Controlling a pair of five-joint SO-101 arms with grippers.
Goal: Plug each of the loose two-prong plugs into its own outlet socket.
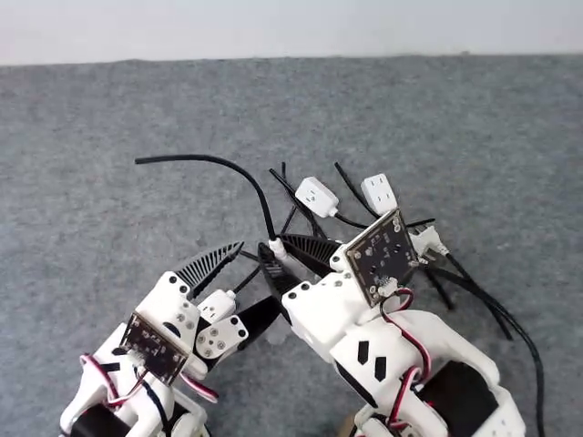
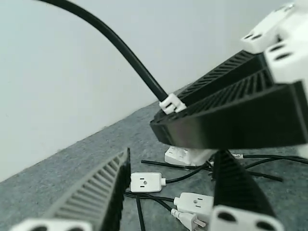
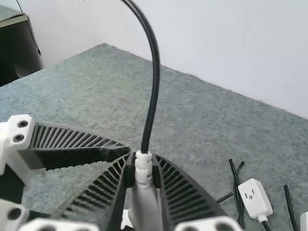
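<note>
My right gripper [image 1: 274,252] is shut on a white two-prong plug [image 1: 276,247], held above the grey carpet. Its black cable [image 1: 239,175] arches up and away to the left. In the right wrist view the plug [image 3: 143,185] sits between the ribbed fingers [image 3: 178,192] of the right gripper [image 3: 143,164]. My left gripper [image 1: 257,276] stands open just beside it, its jaws on either side of the right gripper's tip. Two white outlet sockets [image 1: 316,196] [image 1: 379,193] lie farther back. The left wrist view shows the left gripper [image 2: 174,161], the sockets [image 2: 147,182] [image 2: 195,202] and the held plug [image 2: 171,103].
A tangle of black cords [image 1: 474,291] runs from the sockets to the right and toward the near edge. Another white plug end [image 1: 429,241] lies beside the right arm's camera board [image 1: 383,257]. Bare grey carpet [image 1: 109,118] stretches to the left and back, up to a white wall.
</note>
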